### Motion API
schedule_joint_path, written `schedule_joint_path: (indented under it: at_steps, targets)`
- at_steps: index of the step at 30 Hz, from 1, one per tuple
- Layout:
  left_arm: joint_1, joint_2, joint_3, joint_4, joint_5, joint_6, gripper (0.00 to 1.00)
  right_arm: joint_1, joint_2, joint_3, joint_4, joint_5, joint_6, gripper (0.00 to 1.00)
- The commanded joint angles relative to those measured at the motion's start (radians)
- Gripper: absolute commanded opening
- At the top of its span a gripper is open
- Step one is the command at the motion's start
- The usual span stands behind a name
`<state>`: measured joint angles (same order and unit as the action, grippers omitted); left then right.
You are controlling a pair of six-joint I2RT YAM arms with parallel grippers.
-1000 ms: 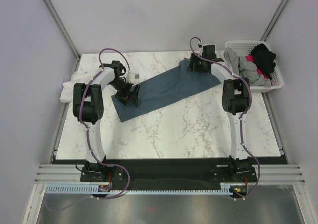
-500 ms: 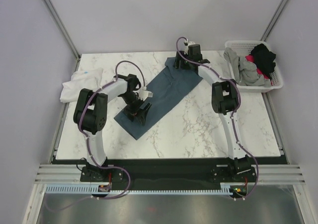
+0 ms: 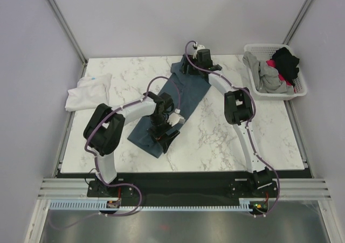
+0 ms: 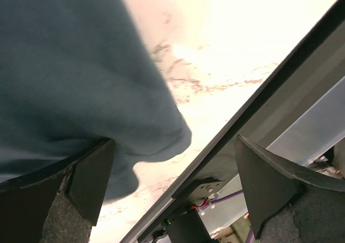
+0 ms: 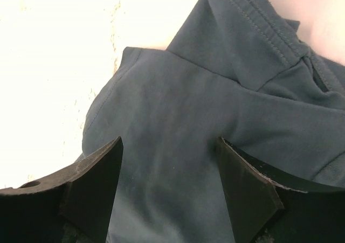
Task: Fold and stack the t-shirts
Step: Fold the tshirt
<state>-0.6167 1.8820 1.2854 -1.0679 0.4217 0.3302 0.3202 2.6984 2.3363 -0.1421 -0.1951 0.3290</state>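
A slate-blue t-shirt [image 3: 190,90] lies as a narrow diagonal strip from the table's far middle toward the near edge. My left gripper [image 3: 166,135] hangs open over its near end. In the left wrist view the shirt [image 4: 81,65] fills the upper left, and the left gripper [image 4: 172,184] has nothing between its fingers. My right gripper [image 3: 195,69] stands open at the far end. In the right wrist view the shirt [image 5: 178,119], with its hem folds, lies under the spread right gripper [image 5: 170,186]. A white t-shirt [image 3: 86,89] lies bunched at the far left.
A white lattice basket [image 3: 299,84] at the far right holds a grey t-shirt [image 3: 264,73] and a black t-shirt [image 3: 285,60]. The table's dark near edge [image 4: 259,100] runs just past the left gripper.
The left gripper has travelled right and toward the near edge, the right gripper has slid left. The slate-blue shirt has swung from a wide slant into a narrower, steeper strip.
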Motion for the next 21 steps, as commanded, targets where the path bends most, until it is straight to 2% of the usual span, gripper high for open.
schedule_joint_path:
  at_steps: [1,8,11,16,21]
  targets:
    - [-0.035,-0.064,0.043,-0.007,0.008,-0.023,1.00,0.013,-0.040,0.018,0.015,-0.032,-0.002,0.78]
    - [-0.034,-0.100,0.222,-0.037,-0.076,-0.011,1.00,-0.047,-0.331,-0.172,-0.022,-0.047,-0.012,0.78]
    - [-0.031,-0.093,0.247,-0.030,-0.098,0.004,1.00,-0.073,-0.422,-0.283,-0.045,-0.052,0.002,0.78]
    - [0.001,-0.061,0.235,-0.014,-0.093,0.000,1.00,-0.130,-0.489,-0.474,-0.065,-0.076,0.057,0.79]
    - [0.025,-0.028,0.218,-0.035,-0.104,0.012,1.00,-0.182,-0.483,-0.587,-0.060,-0.136,0.131,0.78]
